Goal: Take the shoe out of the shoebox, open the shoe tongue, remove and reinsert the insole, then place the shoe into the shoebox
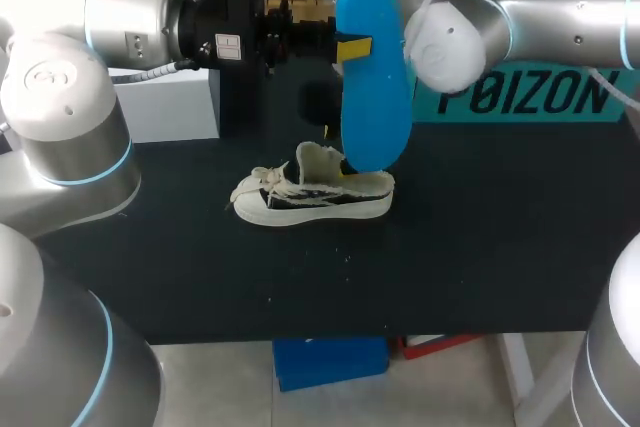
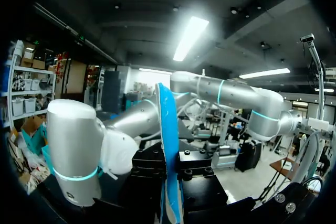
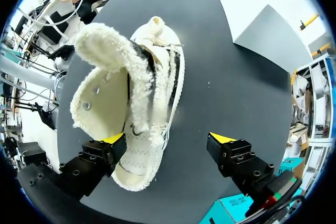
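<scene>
My left tool (image 1: 350, 47) grips the insole (image 1: 375, 97) upright above the shoe (image 1: 315, 197) heel, I judge for reinsertion; right tool (image 3: 168, 140) hangs released over the shoe.

The table (image 1: 480, 247) has a dark, matte top. Near its middle a shoe (image 1: 315, 197) stands on its sole, white and black, with the toe toward my left side and the fleecy tongue pulled up. At the far edge stand a teal shoebox (image 1: 520, 97) on the right and a white box (image 1: 170, 107) on the left.
</scene>
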